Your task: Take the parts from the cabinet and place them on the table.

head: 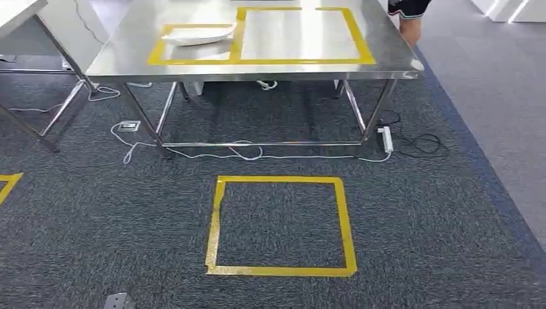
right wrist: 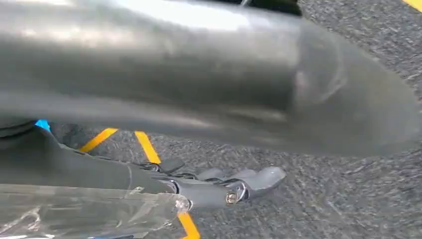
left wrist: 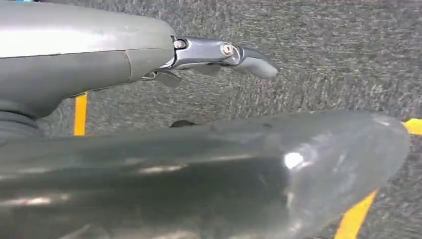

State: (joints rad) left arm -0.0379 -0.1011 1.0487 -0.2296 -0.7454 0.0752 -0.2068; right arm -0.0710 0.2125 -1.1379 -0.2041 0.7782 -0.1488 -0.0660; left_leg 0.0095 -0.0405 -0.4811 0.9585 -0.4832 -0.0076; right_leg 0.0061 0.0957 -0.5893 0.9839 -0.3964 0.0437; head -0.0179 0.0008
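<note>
A white, shallow part [head: 198, 35] lies on the steel table [head: 257, 69], inside the left of two yellow-taped rectangles [head: 156, 56]. The right rectangle [head: 362, 40] holds nothing. My left hand [left wrist: 124, 59] hangs over grey carpet, its fingers [left wrist: 249, 60] stretched out and apart from the thick thumb [left wrist: 224, 169], with nothing between them. My right hand [right wrist: 99, 169] also hangs over carpet, fingers [right wrist: 254, 181] straight and well away from the thumb [right wrist: 199, 74]. A clear plastic piece [right wrist: 84, 211] sits against the right wrist; I cannot tell what it is.
A yellow tape square [head: 216, 225] marks the carpet in front of the table. White cables [head: 212, 153], a power strip [head: 387, 138] and a floor socket [head: 129, 126] lie by the table legs. A second table [head: 61, 29] stands at the left. A person [head: 409, 16] stands at the table's far right corner.
</note>
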